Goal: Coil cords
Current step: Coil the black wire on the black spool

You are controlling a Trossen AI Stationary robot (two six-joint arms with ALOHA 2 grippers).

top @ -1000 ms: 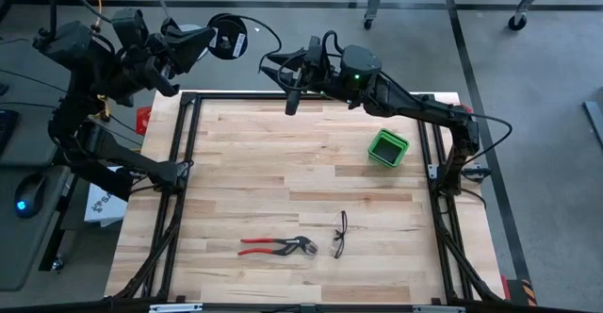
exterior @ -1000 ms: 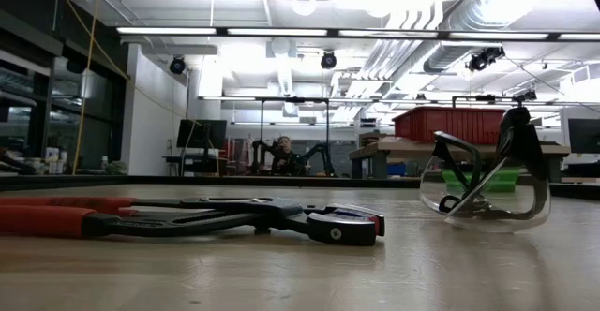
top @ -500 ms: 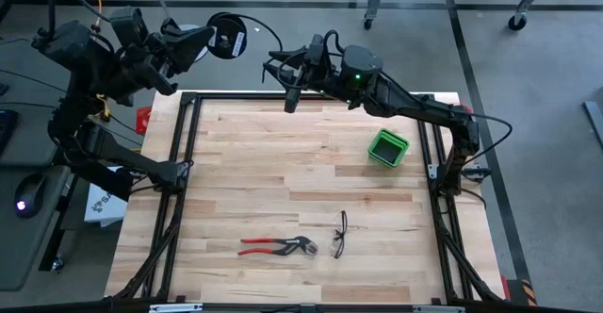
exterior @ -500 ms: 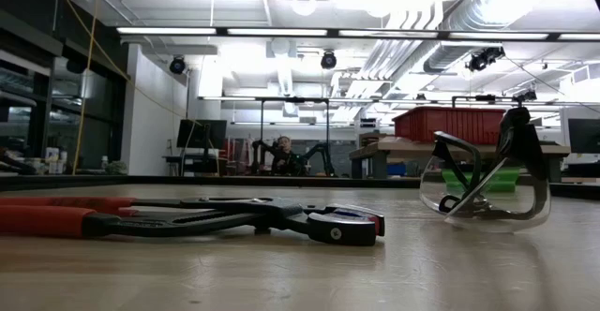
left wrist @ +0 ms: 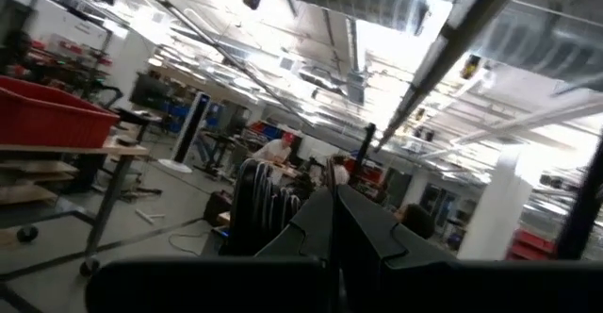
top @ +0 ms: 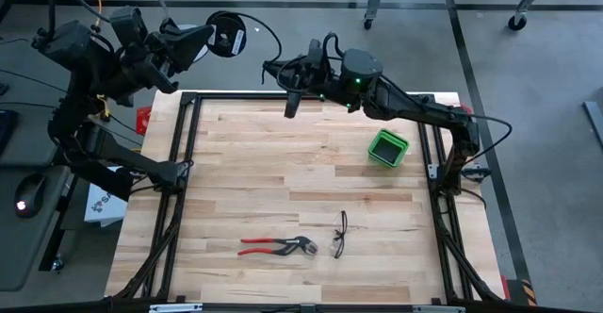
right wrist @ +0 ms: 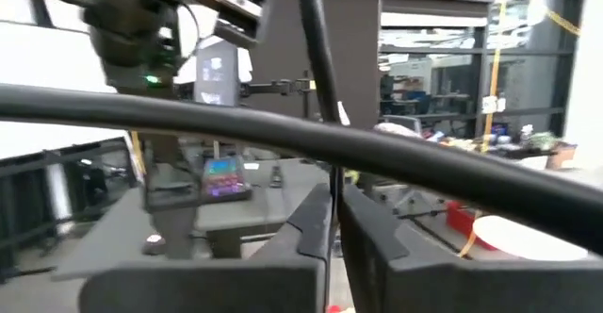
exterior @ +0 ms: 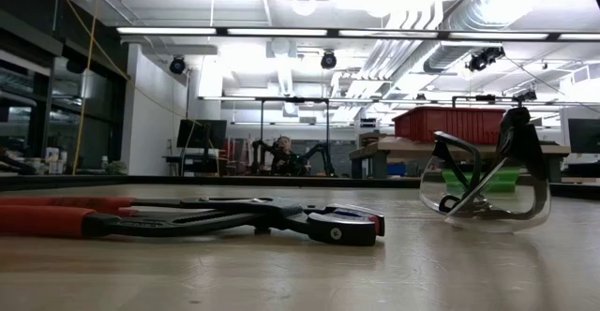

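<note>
The thin black cord (top: 268, 35) is off the table, beyond its far edge. Part of it is wound into a small coil (top: 226, 35) at the tip of my left gripper (top: 200, 38). That coil shows edge-on in the left wrist view (left wrist: 259, 205). From the coil the cord arcs over to my right gripper (top: 276, 68), which is shut on it. My left gripper (left wrist: 333, 209) is shut too. My left gripper has the coil (left wrist: 268, 209) at its fingertips, lifted clear of the table and beyond the far left corner. The fingers themselves hide the exact place of contact. My right gripper pinches a single strand of the cord (right wrist: 325, 153) between its two fingers (right wrist: 311, 223). The strand runs away from the fingertips, clear of the table.
On the wooden table lie red-handled pliers (top: 278, 247) and safety glasses (top: 339, 235) near the front, also in the low view (exterior: 234, 219) (exterior: 483, 194). A green bin (top: 387, 147) stands at the right. A thick dark cable (right wrist: 283, 129) crosses the right wrist view.
</note>
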